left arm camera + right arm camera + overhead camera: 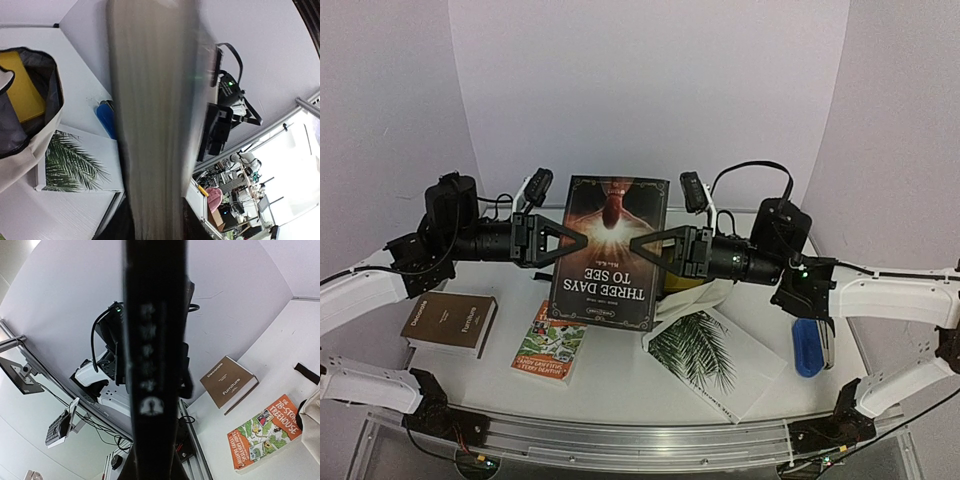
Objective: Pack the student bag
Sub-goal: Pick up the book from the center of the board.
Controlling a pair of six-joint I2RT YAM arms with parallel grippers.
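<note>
A dark hardcover book, "Three Days to See" [610, 250], hangs upright above the table between both arms. My left gripper [582, 241] is closing on its page side; the pale page edges [152, 125] fill the left wrist view. On the spine side my right gripper [636, 244] is shut, and the black spine [152, 340] runs down the right wrist view. The student bag [30, 150] is cream canvas with dark lining. It lies open under the book with a yellow book [22, 87] inside. From above only a bit of the bag [705, 295] shows.
A brown "Decorate Furniture" book [450, 322] lies at the left, with an orange and green Treehouse book [550, 343] beside it. A white book with a palm leaf [712, 358] lies right of centre. A blue object [807, 347] sits under the right arm.
</note>
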